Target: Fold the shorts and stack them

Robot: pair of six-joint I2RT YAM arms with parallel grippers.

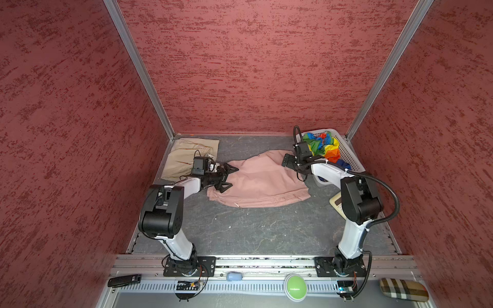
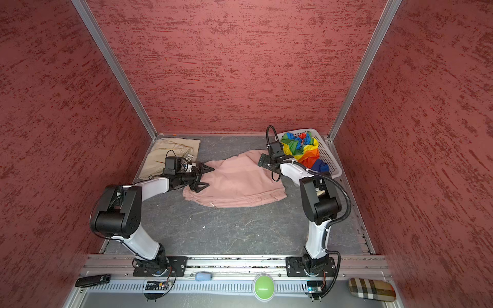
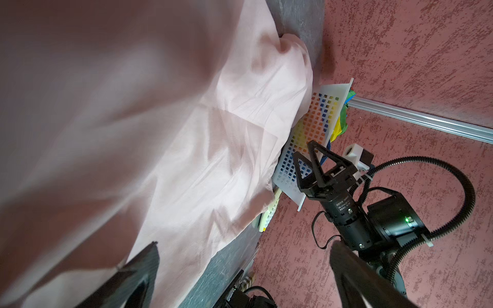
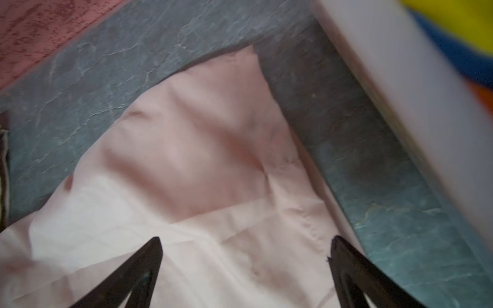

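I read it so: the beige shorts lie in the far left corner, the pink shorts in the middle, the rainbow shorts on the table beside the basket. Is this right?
One thing is wrong: the rainbow shorts lie inside the basket, as both top views show. The beige shorts and the pink shorts are as you say.

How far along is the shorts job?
Done: the beige shorts look folded in the far left corner. In hand: the pink shorts lie spread in the middle, the left gripper and the right gripper open at their ends, gripping nothing. Left: the rainbow shorts, crumpled in the basket; no stack yet.
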